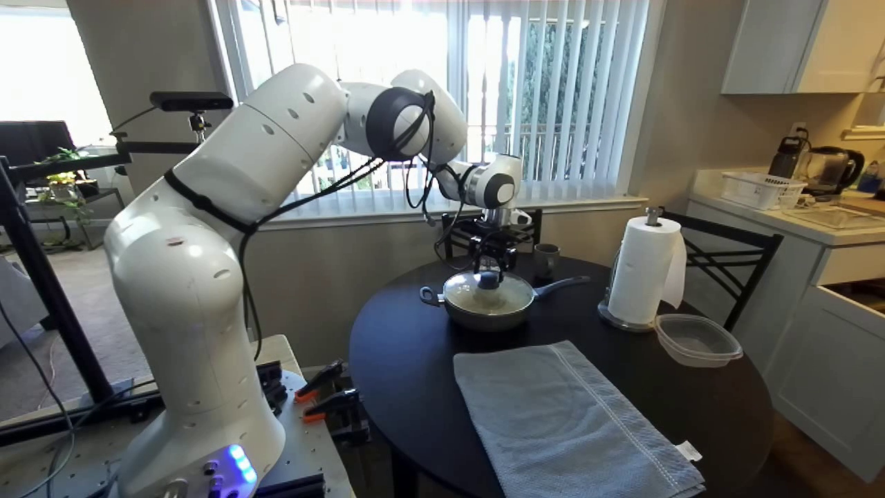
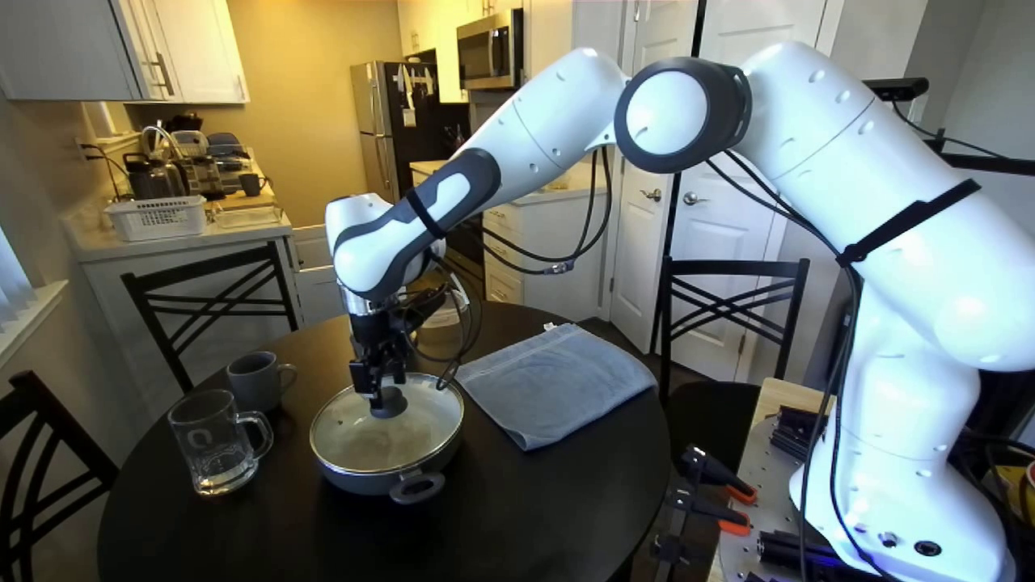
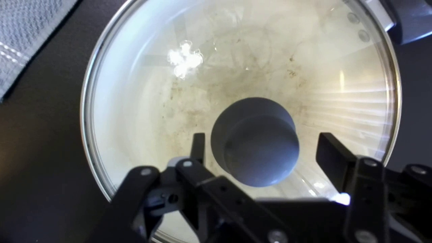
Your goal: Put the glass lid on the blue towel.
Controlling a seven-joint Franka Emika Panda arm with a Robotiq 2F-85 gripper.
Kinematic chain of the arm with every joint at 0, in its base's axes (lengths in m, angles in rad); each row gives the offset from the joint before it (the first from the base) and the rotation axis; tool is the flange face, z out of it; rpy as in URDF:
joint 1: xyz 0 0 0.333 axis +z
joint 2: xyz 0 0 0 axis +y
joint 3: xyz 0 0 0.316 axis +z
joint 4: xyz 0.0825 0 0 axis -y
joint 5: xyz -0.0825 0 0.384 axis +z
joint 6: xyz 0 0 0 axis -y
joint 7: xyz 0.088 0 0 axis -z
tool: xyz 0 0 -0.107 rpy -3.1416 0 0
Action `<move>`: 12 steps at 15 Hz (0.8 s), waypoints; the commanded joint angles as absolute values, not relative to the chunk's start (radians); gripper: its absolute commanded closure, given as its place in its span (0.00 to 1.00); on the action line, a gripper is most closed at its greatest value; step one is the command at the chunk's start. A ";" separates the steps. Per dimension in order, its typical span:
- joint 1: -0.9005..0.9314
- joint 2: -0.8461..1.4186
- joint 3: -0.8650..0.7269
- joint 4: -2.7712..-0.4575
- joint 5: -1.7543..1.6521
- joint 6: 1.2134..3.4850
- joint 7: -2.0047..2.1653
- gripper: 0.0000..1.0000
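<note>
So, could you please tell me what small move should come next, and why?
I would probably close the gripper on the dark knob: in the wrist view, its fingers stand open on either side, with a visible gap at each, while the glass lid sits on the pot rather than the blue towel.

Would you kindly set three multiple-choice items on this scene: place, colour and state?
1. Relative to the grey long-handled pan, the round transparent glass lid is: A) beside; B) atop; C) below
2. The rectangular cloth towel is: A) red; B) green; C) grey-blue
3. At the dark round knob, the black two-fingered gripper is: A) open; B) shut; C) absent

1B: both exterior views show it covering the pan.
2C: all three views show it.
3A: the wrist view shows its fingers clear of the knob.
</note>
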State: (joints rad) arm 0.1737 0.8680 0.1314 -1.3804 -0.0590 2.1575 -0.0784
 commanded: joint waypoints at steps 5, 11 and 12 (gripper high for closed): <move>0.154 0.880 0.152 -1.350 -0.031 2.120 -0.134 0.68; 0.146 0.881 0.153 -1.354 -0.019 2.120 -0.144 0.18; 0.145 0.883 0.154 -1.353 -0.018 2.120 -0.145 0.17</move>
State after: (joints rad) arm 0.1674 0.8706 0.1358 -1.3736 -0.0463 2.1507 -0.0940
